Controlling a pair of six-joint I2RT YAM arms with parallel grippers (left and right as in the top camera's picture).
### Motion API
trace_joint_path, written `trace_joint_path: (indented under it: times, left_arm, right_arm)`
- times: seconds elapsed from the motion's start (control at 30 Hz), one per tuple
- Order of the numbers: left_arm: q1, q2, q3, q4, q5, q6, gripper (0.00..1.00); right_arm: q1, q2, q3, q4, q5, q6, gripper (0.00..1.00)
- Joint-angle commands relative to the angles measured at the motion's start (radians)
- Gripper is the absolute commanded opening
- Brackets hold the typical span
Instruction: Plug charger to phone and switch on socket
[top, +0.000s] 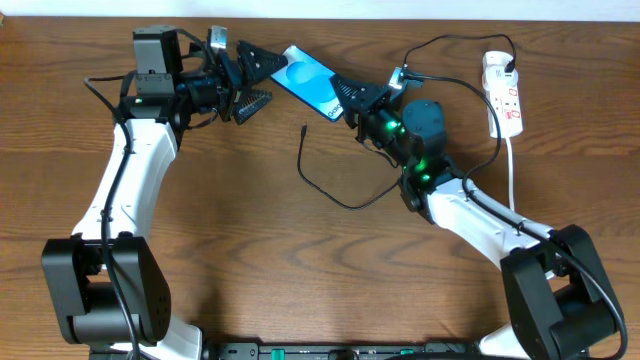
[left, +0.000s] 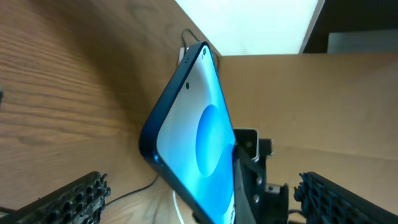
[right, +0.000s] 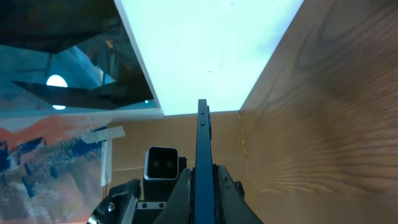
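The phone (top: 305, 80), with its blue-and-cyan screen, is held tilted above the table. My right gripper (top: 347, 100) is shut on its right end. In the right wrist view the phone (right: 203, 143) stands edge-on between the shut jaws (right: 202, 180). My left gripper (top: 262, 82) is open at the phone's left end and does not touch it. The left wrist view shows the phone (left: 199, 137) between its spread fingers (left: 199, 208). The charger, a thin black cable (top: 345, 204), lies looped on the table with its plug (top: 303, 130) free below the phone. The socket (top: 505, 100) lies at the far right.
The socket's thick white cord (top: 512, 170) runs down the right side past my right arm. The black cable rises to a plug at the socket's top end (top: 497, 60). The table's back edge (top: 400, 8) meets a white wall.
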Motion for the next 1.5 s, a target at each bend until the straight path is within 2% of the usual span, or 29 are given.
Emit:
trace_joint_path:
  times: [0.0, 0.07, 0.1, 0.17, 0.57, 0.93, 1.13, 1.47]
  left_arm:
    - [0.0, -0.012, -0.005, 0.028, -0.005, -0.135, 0.98]
    - [0.0, -0.012, -0.005, 0.03, -0.005, -0.198, 0.93]
    - [0.0, -0.012, -0.005, 0.03, -0.005, -0.228, 0.85]
    - [0.0, -0.012, -0.005, 0.03, -0.009, -0.269, 0.79]
    - [-0.069, -0.012, -0.005, 0.049, -0.099, -0.327, 0.75]
    - [-0.103, -0.012, -0.005, 0.048, -0.21, -0.344, 0.57]
    - [-0.103, -0.012, -0.005, 0.049, -0.269, -0.352, 0.55]
    - [-0.103, -0.012, -0.005, 0.052, -0.275, -0.351, 0.3]
  right_arm:
    - [0.034, 0.0, 0.041, 0.015, 0.081, 0.018, 0.01]
    - [0.047, 0.0, 0.041, 0.015, 0.096, 0.018, 0.01]
    - [0.053, 0.0, 0.041, 0.015, 0.104, 0.021, 0.01]
    - [0.065, 0.0, 0.041, 0.015, 0.118, 0.037, 0.01]
    - [0.102, 0.0, 0.042, 0.014, 0.151, 0.048, 0.01]
    - [0.103, 0.0, 0.042, 0.001, 0.143, 0.047, 0.01]
    - [0.103, 0.0, 0.042, -0.009, 0.132, 0.039, 0.01]
    - [0.103, 0.0, 0.042, -0.024, 0.095, 0.016, 0.01]
